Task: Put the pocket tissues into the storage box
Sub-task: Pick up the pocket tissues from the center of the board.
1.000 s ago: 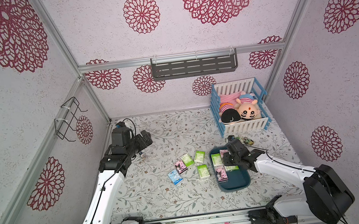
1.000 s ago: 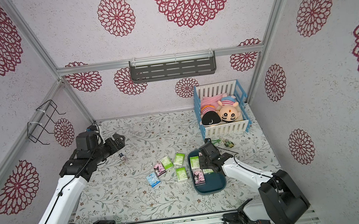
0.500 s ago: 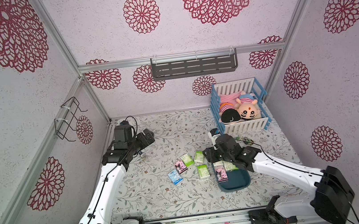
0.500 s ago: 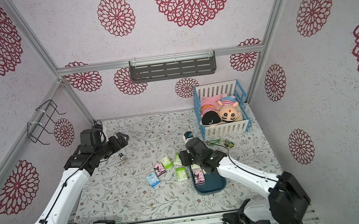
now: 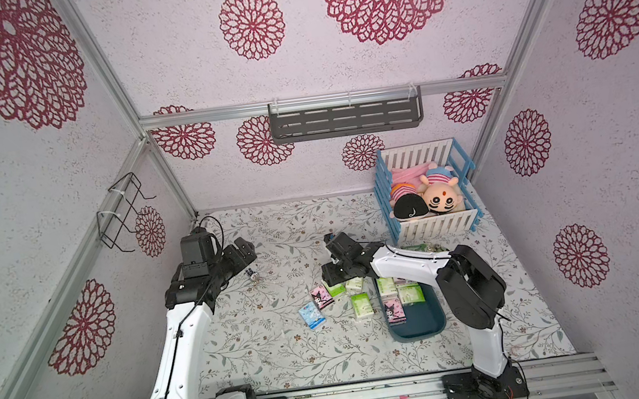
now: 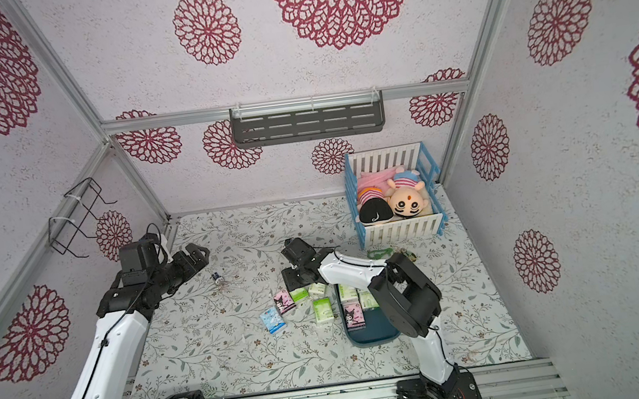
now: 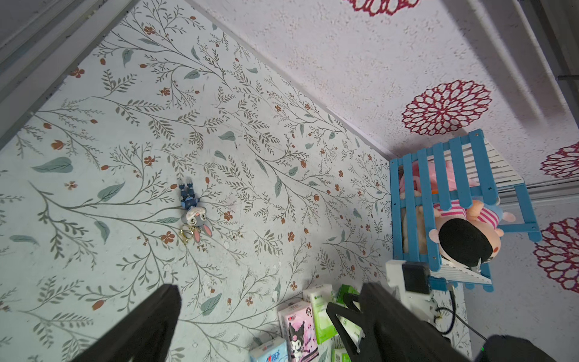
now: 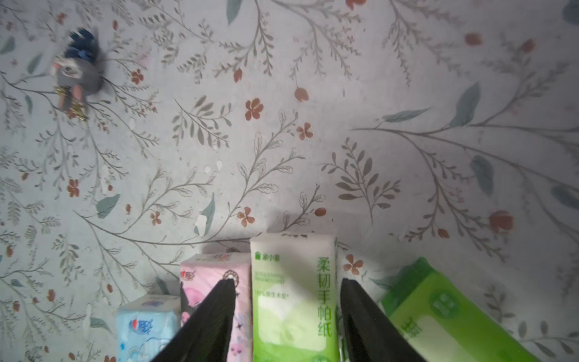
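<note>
Lead: Status of the right gripper [image 8: 288, 313] at that frame?

Op: Fingers [image 8: 213, 319] stood apart, holding nothing. I had them straddling a green-and-white pack [image 8: 294, 297] lying flat on the tabletop [image 8: 313, 125], one finger along each long side, so a close would pinch its narrow width.

Lead: Rest of the pocket tissues [image 5: 360, 305]?

Op: Several packs lay in the storage box [image 5: 424, 322], bunched at its far end; the others were loose on the tabletop just beside it. Left gripper [image 7: 268, 288] hung wide open and empty, well apart, out of my way.

Lead: Obstructions?

Op: Pink pack [image 8: 216, 269] butted against the target, and one finger sat over it; I judged it might get nudged or caught. Another green pack [image 8: 438, 307] lay near the other finger. Rabbit keychain [image 7: 192, 213] and toy crib [image 5: 432, 224] were well clear.
</note>
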Robot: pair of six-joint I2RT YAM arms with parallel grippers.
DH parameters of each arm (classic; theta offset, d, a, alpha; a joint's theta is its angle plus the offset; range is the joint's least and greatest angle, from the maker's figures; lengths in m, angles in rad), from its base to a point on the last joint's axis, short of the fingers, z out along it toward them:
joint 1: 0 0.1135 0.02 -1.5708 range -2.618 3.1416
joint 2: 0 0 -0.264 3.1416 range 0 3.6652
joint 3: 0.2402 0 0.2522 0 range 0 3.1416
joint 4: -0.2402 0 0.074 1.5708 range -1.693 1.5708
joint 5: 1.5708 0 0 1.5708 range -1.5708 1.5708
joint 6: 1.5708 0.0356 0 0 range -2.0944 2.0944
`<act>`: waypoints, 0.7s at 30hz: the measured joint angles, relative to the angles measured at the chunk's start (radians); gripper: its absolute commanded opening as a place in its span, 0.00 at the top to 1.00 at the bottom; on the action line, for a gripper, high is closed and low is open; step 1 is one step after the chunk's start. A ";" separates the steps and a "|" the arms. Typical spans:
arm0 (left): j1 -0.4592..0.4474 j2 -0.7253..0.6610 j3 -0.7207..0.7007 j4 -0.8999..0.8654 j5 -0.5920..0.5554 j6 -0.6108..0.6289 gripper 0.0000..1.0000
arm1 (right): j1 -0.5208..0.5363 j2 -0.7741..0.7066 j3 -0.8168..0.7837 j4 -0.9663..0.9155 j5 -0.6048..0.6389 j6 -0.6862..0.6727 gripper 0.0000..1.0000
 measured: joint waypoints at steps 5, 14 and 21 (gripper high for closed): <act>0.000 0.000 -0.002 0.000 0.004 0.002 0.03 | 0.000 0.039 0.034 -0.053 0.016 -0.017 0.38; 0.000 0.000 -0.002 0.000 0.006 0.002 0.03 | 0.000 0.059 0.044 -0.056 -0.020 -0.023 0.62; 0.000 0.000 -0.002 -0.001 0.005 0.006 0.03 | 0.000 0.065 0.046 -0.047 -0.035 -0.019 0.85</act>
